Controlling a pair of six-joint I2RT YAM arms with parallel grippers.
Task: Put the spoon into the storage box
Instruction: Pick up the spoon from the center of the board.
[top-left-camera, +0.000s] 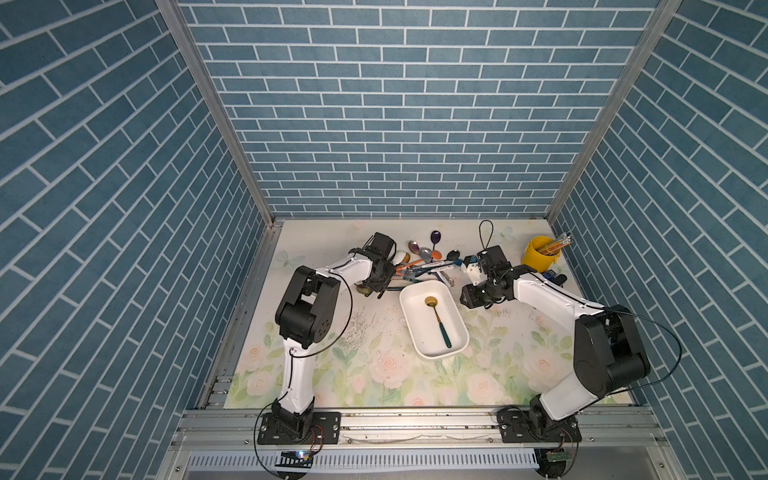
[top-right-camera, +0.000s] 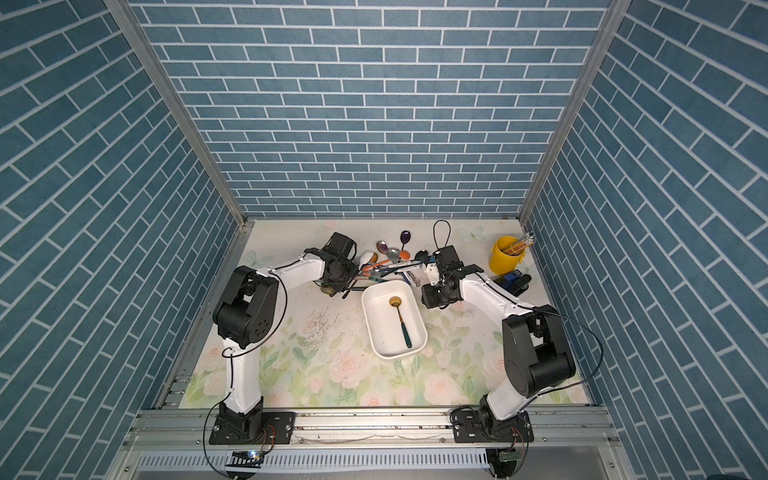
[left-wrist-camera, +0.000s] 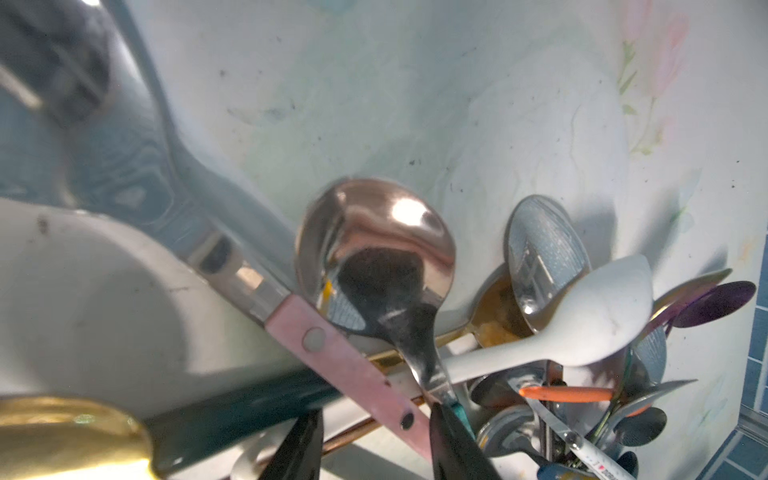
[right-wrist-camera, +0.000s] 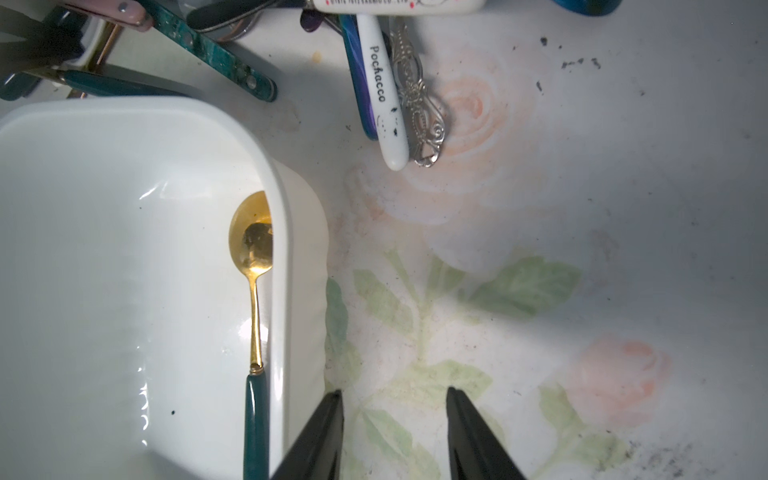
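My left gripper, jaws half apart, straddles the pink handle for a pick, with nothing clamped. My right gripper, part-open and empty, stands clear beside the storage box, where the gold spoon lies.

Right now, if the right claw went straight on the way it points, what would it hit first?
Most likely the bare floral mat, beside the storage box wall. The right claw is open and empty. The white Pochacco handle lies farther ahead, though depth is unclear.
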